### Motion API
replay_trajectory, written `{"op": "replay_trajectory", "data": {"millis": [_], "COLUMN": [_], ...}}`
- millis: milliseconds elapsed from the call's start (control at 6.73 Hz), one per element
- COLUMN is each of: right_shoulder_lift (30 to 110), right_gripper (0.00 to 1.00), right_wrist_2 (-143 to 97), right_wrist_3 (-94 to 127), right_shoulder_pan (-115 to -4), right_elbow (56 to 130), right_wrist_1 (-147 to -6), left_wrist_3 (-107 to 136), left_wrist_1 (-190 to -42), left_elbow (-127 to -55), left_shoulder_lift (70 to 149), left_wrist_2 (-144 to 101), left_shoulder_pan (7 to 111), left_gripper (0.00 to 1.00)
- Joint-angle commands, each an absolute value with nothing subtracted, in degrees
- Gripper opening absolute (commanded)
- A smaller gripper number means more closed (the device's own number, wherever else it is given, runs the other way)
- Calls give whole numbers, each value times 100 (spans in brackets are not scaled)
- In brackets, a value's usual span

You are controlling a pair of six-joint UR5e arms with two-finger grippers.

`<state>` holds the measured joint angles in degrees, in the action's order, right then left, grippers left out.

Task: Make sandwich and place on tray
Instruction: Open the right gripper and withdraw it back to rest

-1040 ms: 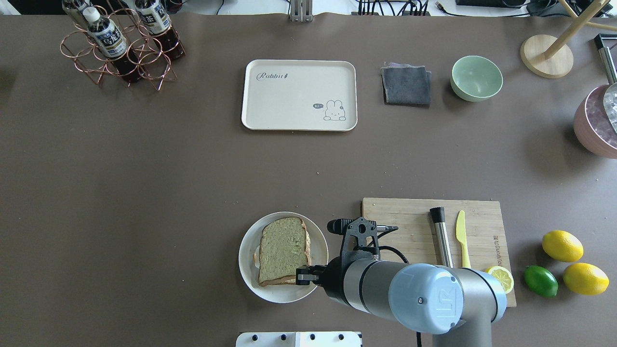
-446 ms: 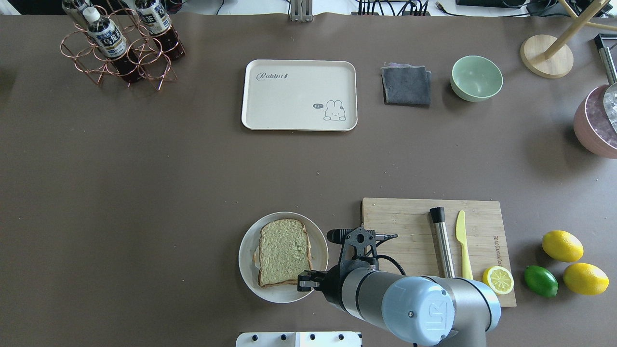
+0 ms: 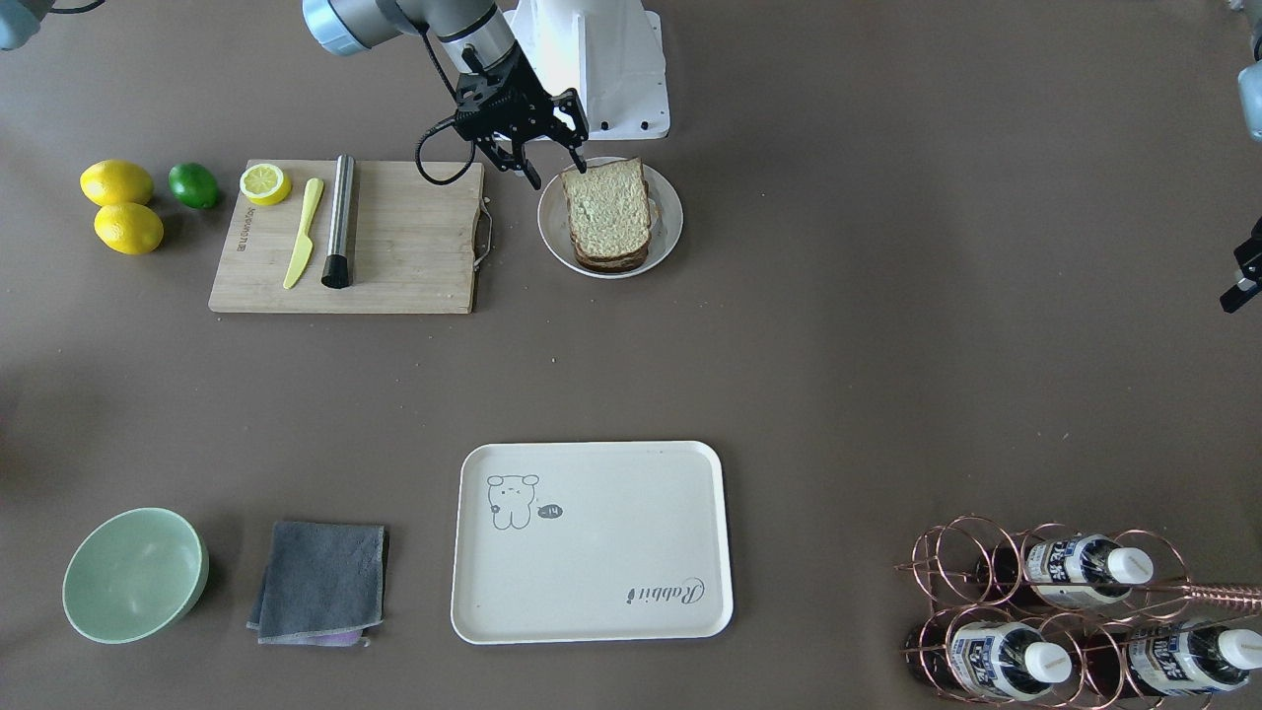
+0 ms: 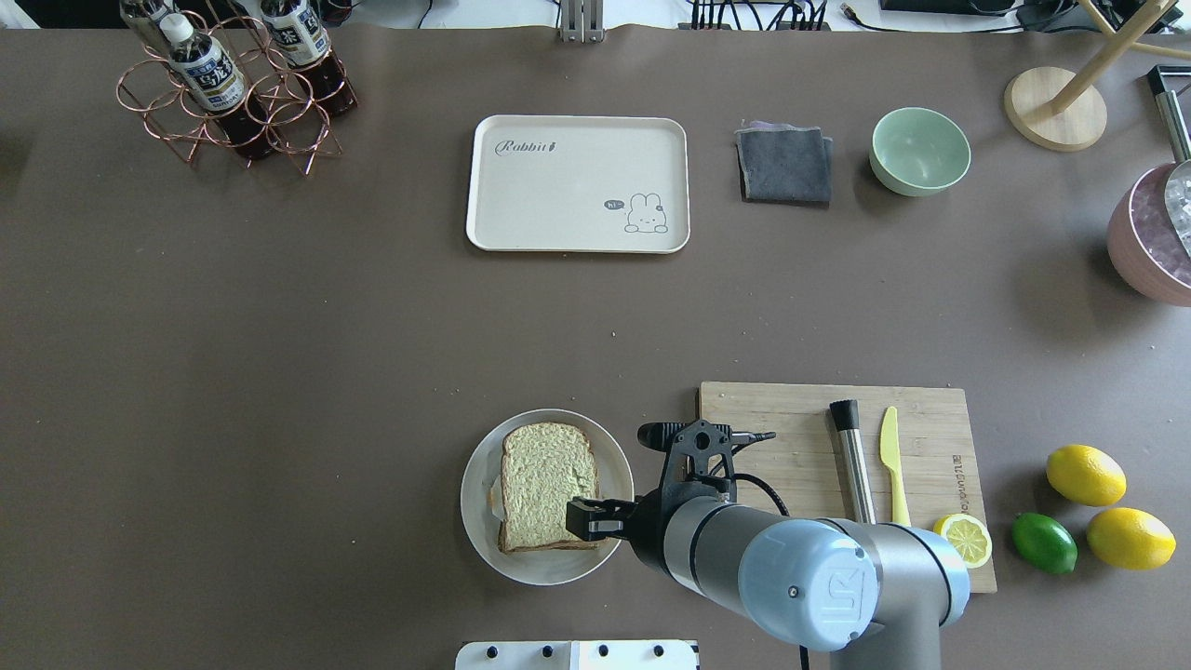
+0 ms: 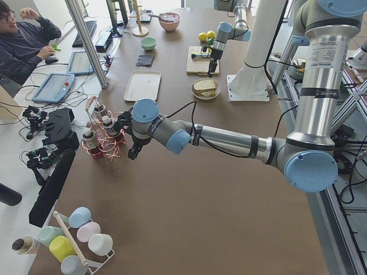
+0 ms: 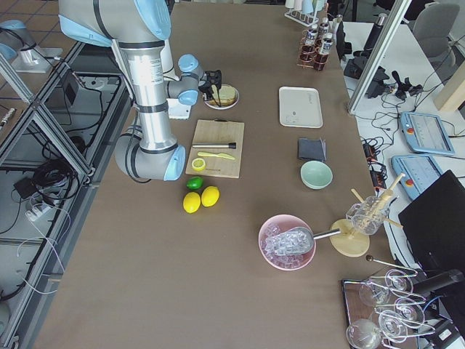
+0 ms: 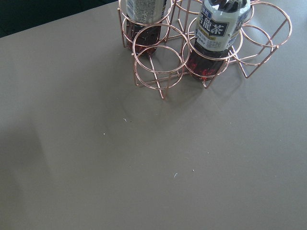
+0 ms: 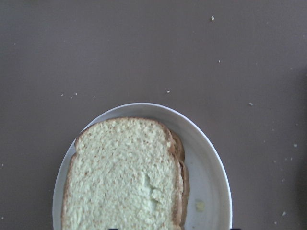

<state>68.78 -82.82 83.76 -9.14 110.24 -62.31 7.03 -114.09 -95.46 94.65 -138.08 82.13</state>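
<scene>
The sandwich [image 4: 547, 484] lies on the plate [image 4: 549, 566], long axis pointing away from the robot, with the right gripper [image 4: 577, 521] spread open over the plate's right side (the tray [image 4: 577, 183] is well beyond the plate).

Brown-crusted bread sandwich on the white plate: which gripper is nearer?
Right. The right gripper hovers beside the sandwich; the left gripper is far off, beside the copper bottle rack.
</scene>
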Motion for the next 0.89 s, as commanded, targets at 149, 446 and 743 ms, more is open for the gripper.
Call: {"op": "replay_trajectory", "data": {"millis": [149, 446, 743], "right_shoulder_lift": [6873, 6917, 6960], "right_gripper": [100, 100, 100], "right_wrist_2": [-9840, -10997, -11556], "right_wrist_3": [7670, 6179, 4090], "right_shoulder_pan": [-2447, -3859, -5162], "right_elbow": [11074, 11057, 11013], "right_wrist_1": [-7159, -8212, -9407], "left_wrist_3": [912, 993, 1002], "left_wrist_1": [-11443, -11409, -11382], "left_elbow": [-9554, -9528, -9466], "left_shoulder_lift": [9431, 9431, 9413], "left_wrist_2": [-13808, -13808, -13790], "left_shoulder_pan": [8209, 8209, 8209], "left_gripper": [99, 98, 98]}}
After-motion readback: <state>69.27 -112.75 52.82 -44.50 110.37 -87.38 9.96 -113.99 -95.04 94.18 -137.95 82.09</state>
